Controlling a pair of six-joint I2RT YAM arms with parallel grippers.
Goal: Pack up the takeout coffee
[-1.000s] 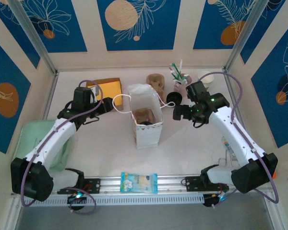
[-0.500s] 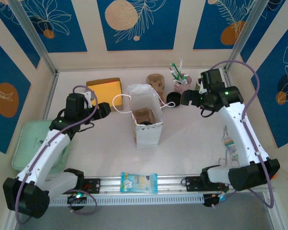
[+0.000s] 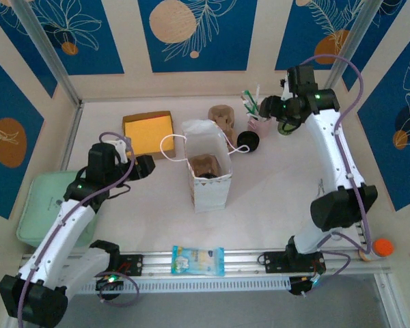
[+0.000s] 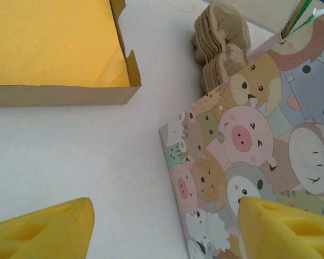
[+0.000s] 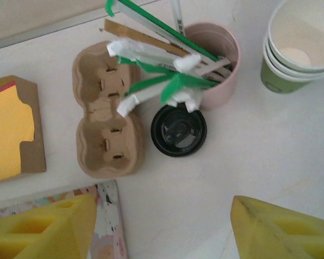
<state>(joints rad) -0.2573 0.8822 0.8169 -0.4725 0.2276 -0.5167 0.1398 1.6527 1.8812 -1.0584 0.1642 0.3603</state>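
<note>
Left hand (image 4: 162,233) and right hand (image 5: 162,231) — both spread wide, empty.

Readable text, labels, numbers: none you can make out; print on the blue packet (image 3: 198,260) too small, bag (image 4: 248,162) shows cartoon animals
</note>
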